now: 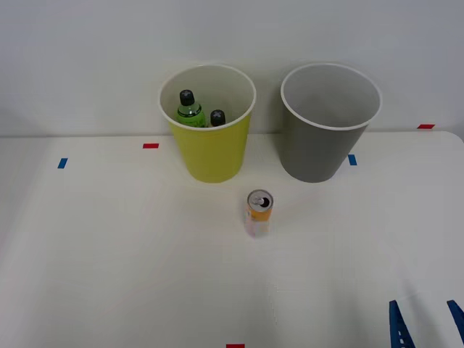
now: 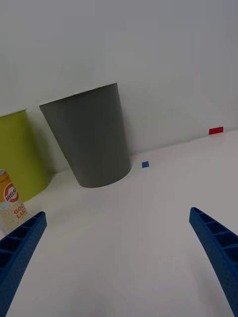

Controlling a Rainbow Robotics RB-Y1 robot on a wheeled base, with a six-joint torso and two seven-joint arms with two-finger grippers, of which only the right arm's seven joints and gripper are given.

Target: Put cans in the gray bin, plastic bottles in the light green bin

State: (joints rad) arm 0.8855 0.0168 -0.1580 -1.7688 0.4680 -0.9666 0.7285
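**Right gripper spread wide, holding nothing**

Right gripper hangs low over the white table, well apart from the can. Can upright, in front of both bins. Two bottles inside the green bin. Gray bin beside it.

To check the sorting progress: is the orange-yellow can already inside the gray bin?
No, the orange-yellow can stands upright on the table, in front of the gray bin and the light green bin.
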